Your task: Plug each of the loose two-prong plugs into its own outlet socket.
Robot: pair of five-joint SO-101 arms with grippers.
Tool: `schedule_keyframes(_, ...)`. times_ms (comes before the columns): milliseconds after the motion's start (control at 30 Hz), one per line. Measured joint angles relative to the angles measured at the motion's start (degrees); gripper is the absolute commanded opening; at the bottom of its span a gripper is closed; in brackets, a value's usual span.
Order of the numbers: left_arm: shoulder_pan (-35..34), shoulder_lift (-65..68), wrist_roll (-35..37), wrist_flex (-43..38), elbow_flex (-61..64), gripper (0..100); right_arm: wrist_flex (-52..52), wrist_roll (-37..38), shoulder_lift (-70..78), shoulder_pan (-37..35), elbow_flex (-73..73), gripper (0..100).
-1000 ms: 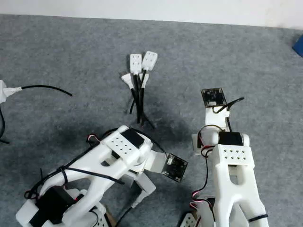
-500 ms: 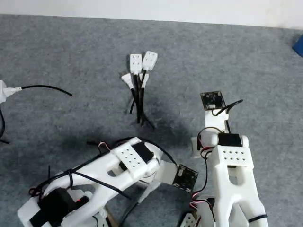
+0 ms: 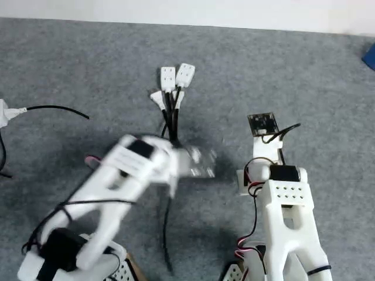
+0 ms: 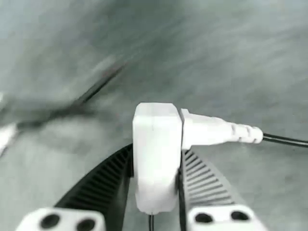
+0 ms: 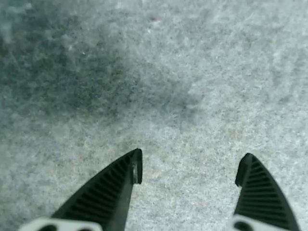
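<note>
While the left hand (image 4: 156,161) pinches a white outlet socket (image 4: 154,130) with 1 plug (image 4: 211,132) seated, the right hand (image 5: 189,166) hangs spread.

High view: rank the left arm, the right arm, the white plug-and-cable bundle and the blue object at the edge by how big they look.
1. left arm
2. right arm, somewhat smaller in frame
3. plug-and-cable bundle
4. blue object, cut off by the picture's edge, so its full size is unsure
</note>
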Motion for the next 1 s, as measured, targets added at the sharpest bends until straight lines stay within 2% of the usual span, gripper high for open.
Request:
schedule_keyframes(233,-23.0,0.3,5.3,-0.4,-12.2,1,0.0,0.0,0.0,-2.9,1.2,30.7)
schedule_keyframes(333,-32.7,1.3,8.7,-5.3,-15.7,1,0.0,0.0,-0.2,-3.1,1.2,30.7)
schedule_keyframes(433,-42.1,6.2,10.2,-11.2,-19.4,1,0.0,0.0,-0.2,-3.3,1.2,30.7)
schedule_keyframes(567,-51.7,17.7,11.0,-13.8,-28.6,1,0.0,0.0,-0.2,-3.3,1.2,30.7)
schedule_keyframes(733,-57.7,37.5,14.9,-12.7,-47.6,1,0.0,0.0,-0.2,-3.3,1.2,30.7)
schedule_keyframes(933,-58.8,59.8,15.8,0.0,-74.5,1,0.0,0.0,-0.2,-3.5,1.2,30.7)
schedule_keyframes(1000,-58.8,65.3,16.1,4.8,-83.3,5,0.0,0.0,-0.2,-3.6,1.2,30.7)
